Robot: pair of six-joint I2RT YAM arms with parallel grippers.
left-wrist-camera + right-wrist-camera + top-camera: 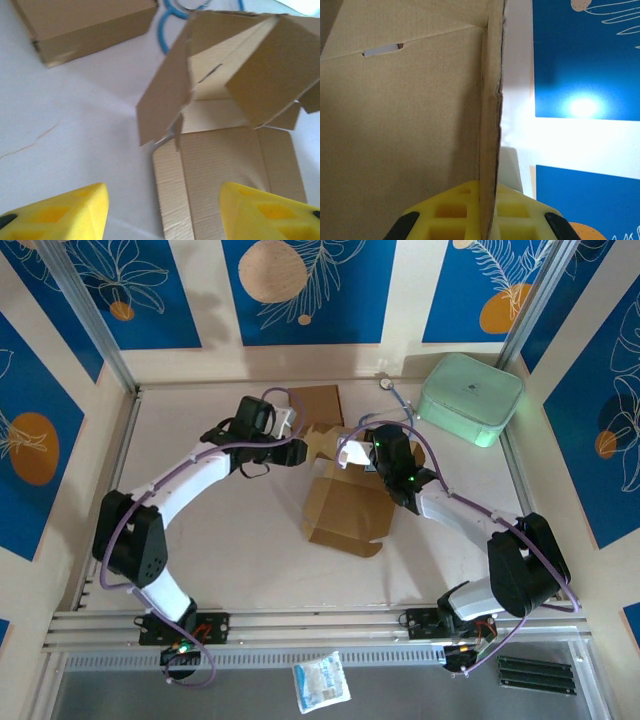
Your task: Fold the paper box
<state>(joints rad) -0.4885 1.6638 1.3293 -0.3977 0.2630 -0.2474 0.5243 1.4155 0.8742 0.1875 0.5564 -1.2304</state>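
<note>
Paper box [345, 505] pinched by one upright wall in right gripper [487, 202]: yellow fingers [455, 212] closed tight on either side of the raw cardboard edge, brown panel with a narrow slot spreading away to the left. Left gripper [162, 207] spread wide, nothing between its yellow tips, hanging well above the table [220, 540] just left of the box and pointed at its open side. Box half-formed: one flat panel lying on the table toward the near side, walls and flaps raised at the far end, one flap leaning outward to the left. Sits about mid-table, between the two arms. Farther back, near the far edge, second cardboard box [318, 400], closed. Blue stethoscope [162, 35] curling on the table between the two boxes. In the far right corner, mint-green case [470, 400]. Below the near rail, small white packet [320, 682].
</note>
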